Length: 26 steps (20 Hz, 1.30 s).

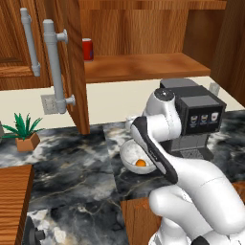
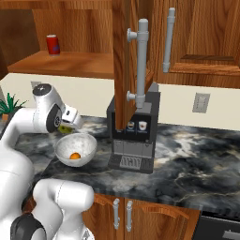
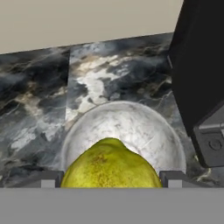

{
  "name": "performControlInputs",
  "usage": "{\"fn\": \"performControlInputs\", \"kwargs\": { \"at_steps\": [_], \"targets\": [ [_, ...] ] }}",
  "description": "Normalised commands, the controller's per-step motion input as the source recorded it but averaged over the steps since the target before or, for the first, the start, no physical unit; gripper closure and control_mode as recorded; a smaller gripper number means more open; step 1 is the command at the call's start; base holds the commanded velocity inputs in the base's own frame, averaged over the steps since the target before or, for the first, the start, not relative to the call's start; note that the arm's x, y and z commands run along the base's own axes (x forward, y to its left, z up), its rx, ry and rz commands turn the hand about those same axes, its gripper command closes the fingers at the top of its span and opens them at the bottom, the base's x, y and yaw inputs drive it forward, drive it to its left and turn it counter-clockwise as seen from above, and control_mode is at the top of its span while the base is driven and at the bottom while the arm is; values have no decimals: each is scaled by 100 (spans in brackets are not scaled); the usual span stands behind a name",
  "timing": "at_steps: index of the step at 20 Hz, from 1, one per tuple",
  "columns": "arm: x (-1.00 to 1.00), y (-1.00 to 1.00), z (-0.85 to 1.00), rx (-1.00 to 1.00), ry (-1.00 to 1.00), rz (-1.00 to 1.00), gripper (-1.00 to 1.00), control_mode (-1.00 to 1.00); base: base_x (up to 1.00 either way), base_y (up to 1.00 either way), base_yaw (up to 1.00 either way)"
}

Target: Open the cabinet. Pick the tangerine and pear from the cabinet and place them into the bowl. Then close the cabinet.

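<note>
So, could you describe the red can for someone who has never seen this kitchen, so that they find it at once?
Look up at the open cabinet on the wall above the black coffee machine. On its wooden shelf, at the left end toward the back, stands the can, upright. It is a red cylinder, unlike the round orange tangerine, which lies below in the bowl on the counter.

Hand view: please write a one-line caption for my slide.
Gripper holds the pear between its fingertips above the bowl on the marble counter, beside the coffee machine.
</note>
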Motion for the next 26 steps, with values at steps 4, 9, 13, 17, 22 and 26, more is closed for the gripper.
{"fn": "performControlInputs", "kwargs": {
  "at_steps": [4,9,13,17,22,26],
  "targets": [
    [35,0,-59,2,6,0,100,-100,0,0,0],
    [44,0,-56,0,2,0,100,-100,0,0,0],
    [41,0,-64,0,0,0,100,-100,0,0,0],
    [28,0,-58,0,-2,0,100,-100,0,0,0],
    [14,0,-41,0,-15,0,100,-100,0,0,0],
    [15,0,-28,0,-11,0,-100,-100,0,0,0]
  ]
}}
